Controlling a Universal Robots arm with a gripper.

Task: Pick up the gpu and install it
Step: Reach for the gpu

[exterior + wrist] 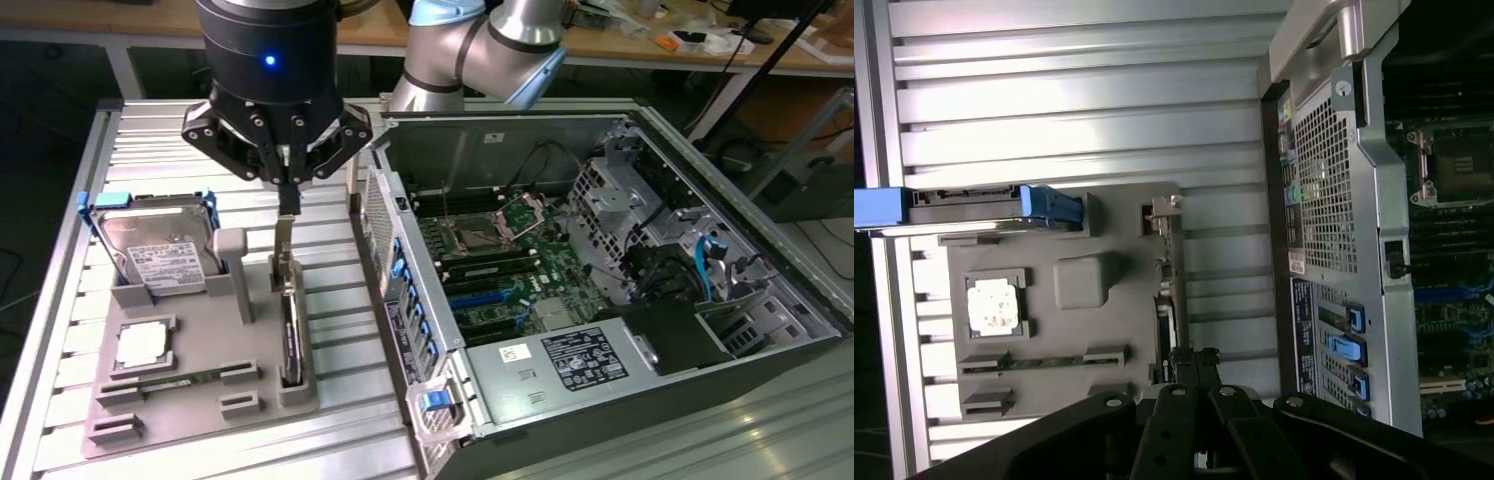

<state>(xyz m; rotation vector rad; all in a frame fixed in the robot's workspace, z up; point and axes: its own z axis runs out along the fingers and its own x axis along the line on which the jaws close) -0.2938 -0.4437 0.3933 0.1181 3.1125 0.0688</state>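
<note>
Four parts sit in the grey holder (187,412), read here across the exterior view from nine o'clock towards three. At the holder's ten o'clock the hard drive (158,250) leans in its blue-cornered frame. Below it, towards seven o'clock, lie the processor (140,345) and the memory stick (180,378).

Along the holder's three o'clock edge the gpu (288,310) stands on its long edge in slotted blocks, running from twelve to six o'clock. The gripper (286,200) hangs over the card's twelve o'clock end. Its fingers are pressed together on nothing, and the gpu stretches away from the fingertips towards six o'clock. In the wrist view the gripper (1189,362) appears near that same thin edge of the gpu (1166,270).

Further towards three o'clock, just beside the holder, stands the open case (507,135) with its motherboard (501,265) exposed.

The step in hand looks like the pick-up: the grip is not yet taken, the card appears seated in its blocks, and installing has not begun. The lift would call for a straight upward pull that clears the blocks without twisting. A hold here would sit near one end, so the free end could swing.
</note>
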